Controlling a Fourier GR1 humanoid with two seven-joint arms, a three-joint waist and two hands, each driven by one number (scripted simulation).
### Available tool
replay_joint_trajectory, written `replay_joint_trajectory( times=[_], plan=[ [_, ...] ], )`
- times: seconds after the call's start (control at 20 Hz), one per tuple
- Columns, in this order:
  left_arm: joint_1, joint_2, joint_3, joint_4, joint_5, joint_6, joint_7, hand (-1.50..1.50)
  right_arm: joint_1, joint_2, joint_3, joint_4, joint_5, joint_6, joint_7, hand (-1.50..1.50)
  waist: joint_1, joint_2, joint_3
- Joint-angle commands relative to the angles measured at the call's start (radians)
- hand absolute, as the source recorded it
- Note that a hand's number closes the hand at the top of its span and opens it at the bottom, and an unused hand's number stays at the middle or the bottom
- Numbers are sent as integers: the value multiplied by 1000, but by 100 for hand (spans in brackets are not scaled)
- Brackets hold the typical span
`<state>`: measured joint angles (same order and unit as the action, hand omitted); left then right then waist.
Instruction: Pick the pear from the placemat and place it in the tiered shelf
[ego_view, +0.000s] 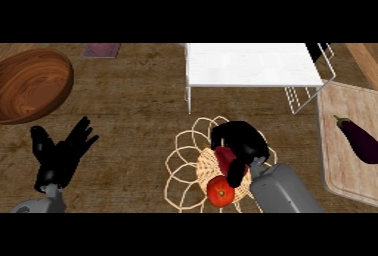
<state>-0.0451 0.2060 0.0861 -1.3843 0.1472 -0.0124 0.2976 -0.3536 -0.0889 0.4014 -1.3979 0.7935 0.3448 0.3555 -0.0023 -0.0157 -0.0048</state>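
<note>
From my head view, my right hand (240, 140) sits over the round, open-weave wicker placemat (184, 150) at the desk's (133, 110) near edge. Its fingers (238, 172) curl round the glossy red pear (219, 192), and a separate tomato shows beneath them. My left hand (59, 152) rests by the near-left corner, fingers spread. The white wire tiered shelf (251, 65) stands at the far edge, with a wooden bowl (29, 85) far-left. A purple aubergine (359, 140) lies on a pale cutting board (354, 165) at the right edge.
</note>
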Motion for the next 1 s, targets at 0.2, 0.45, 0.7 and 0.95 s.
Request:
replay_joint_trajectory(
  times=[0.2, 0.45, 0.7, 0.95],
  plan=[
    [-5, 3, 16, 62, 4, -30, -19, 0, -80, 86, 122, -37, -122, -197, 303, 150, 13, 17, 5],
    [60, -25, -18, 11, -27, -7, -35, 0, -106, 88, 211, -293, -77, -312, 445, 150, 8, 11, 4],
    [-25, -8, 14, 34, -6, 5, 25, 0, -228, 89, 191, -531, 41, -233, 682, 150, -12, 8, 4],
    [42, -26, -10, -8, -32, 16, 2, 0, -440, 89, 29, -641, 8, -40, 872, 150, -2, 8, 4]
  ],
)
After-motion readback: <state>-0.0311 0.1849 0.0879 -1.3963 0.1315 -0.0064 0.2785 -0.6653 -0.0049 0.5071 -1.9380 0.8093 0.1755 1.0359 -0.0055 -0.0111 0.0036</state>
